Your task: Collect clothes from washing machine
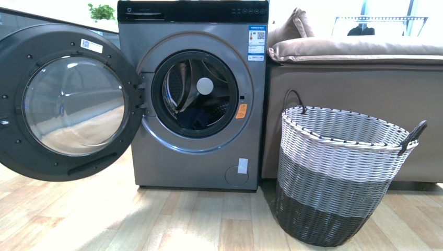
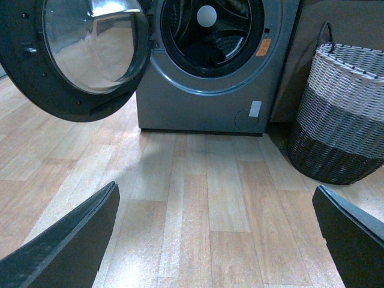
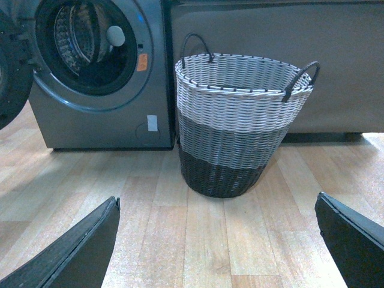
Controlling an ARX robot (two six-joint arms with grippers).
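Pale wood-plank floor (image 1: 156,225) runs up to a grey washing machine (image 1: 196,159), with a tan sofa (image 1: 355,78) to its side and a woven basket (image 1: 339,172) standing on the floor in front of the sofa. The machine's round door (image 1: 68,104) is swung fully open, so the mouth of the drum (image 1: 180,83) is unobstructed. The clothes (image 1: 194,119) lie as a dark blue heap in the bottom of the drum, behind the rim. They are limp and bunched, so no long axis can be read. The left pincer (image 2: 216,187) is spread wide and holds nothing, with bare floor between it and the machine. The right pincer (image 3: 217,201) is also wide and empty, and it faces the basket rather than the opening. In the front view the drum mouth sits left of centre, so the left arm looks the nearer one. Its reach would go forward and upward, over the rim and into the drum's lower part.
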